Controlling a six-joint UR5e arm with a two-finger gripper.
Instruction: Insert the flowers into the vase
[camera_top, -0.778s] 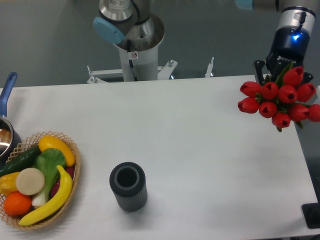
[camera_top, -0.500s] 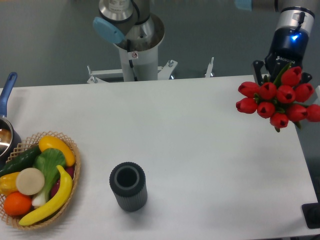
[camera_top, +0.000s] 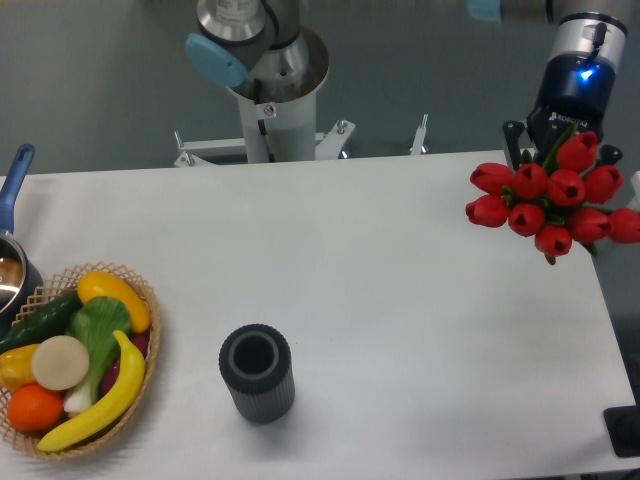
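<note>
Here, flowers well right of and beyond the vase, gripper behind the blooms, grip hidden, cannot tell its state, white lettering on wrist unreadable, wicker basket left of vase.

A single fixed camera looked down from high in front of the white table, facing the robot base cylinder at the far edge. It stood far enough back to take in nearly the whole tabletop, from the wicker basket cut off at the left to the gripper at the upper right. No second view was given.
</note>
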